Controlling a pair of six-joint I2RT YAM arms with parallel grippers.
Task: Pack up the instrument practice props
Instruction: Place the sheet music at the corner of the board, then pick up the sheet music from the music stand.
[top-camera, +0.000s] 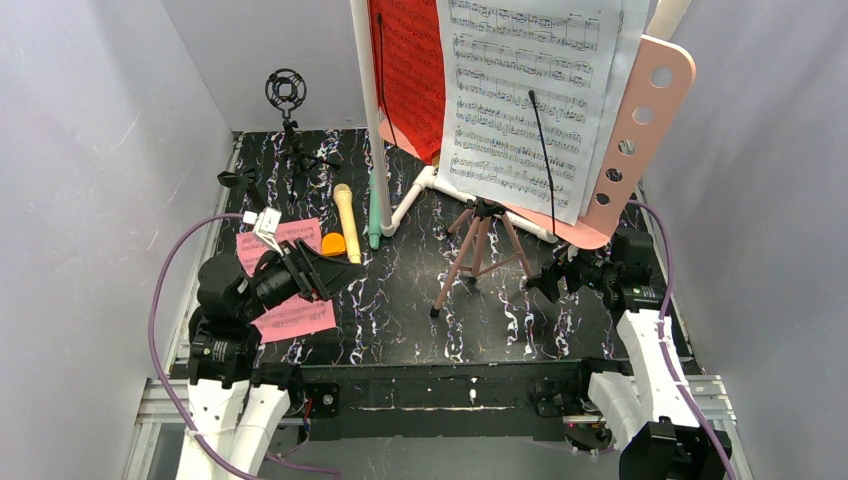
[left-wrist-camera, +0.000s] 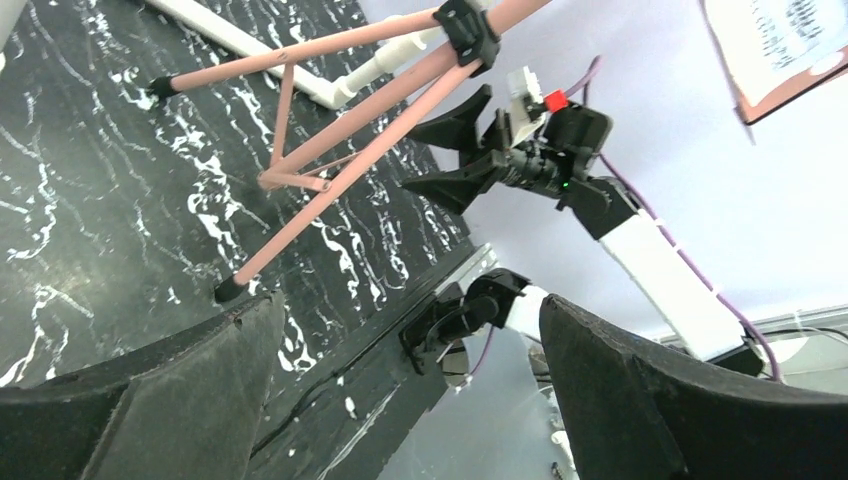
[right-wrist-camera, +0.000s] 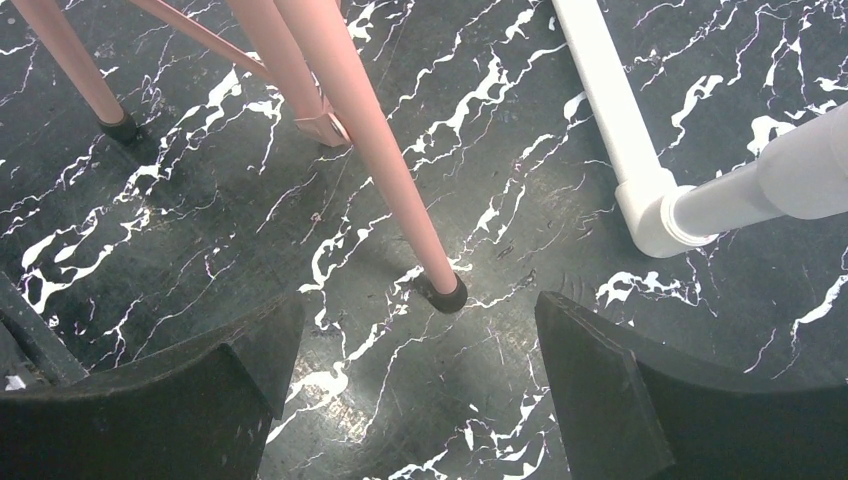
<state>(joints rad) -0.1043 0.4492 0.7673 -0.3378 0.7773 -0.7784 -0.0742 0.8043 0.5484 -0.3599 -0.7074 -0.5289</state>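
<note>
Counter (top-camera: 400, 300): black, white-veined marble look, faint sheen.
Stand legs (right-wrist-camera: 345, 120): smooth pink tubes, slight gloss; feet matt black, rubbery.
Stand panel (top-camera: 657, 95): pink, smooth, matt.
Pipe (right-wrist-camera: 610, 100): smooth white plastic.
Sheets (top-camera: 520, 90): matt white paper.
Right end effector (right-wrist-camera: 420, 390): matt black, grainy fingers.

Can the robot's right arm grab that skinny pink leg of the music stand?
Probably yes. The right gripper is open, low over the black marbled table, with the pink tripod leg standing right ahead of its jaws and nothing between them.

Bright, even light, soft shadows (mild sheen)
</note>
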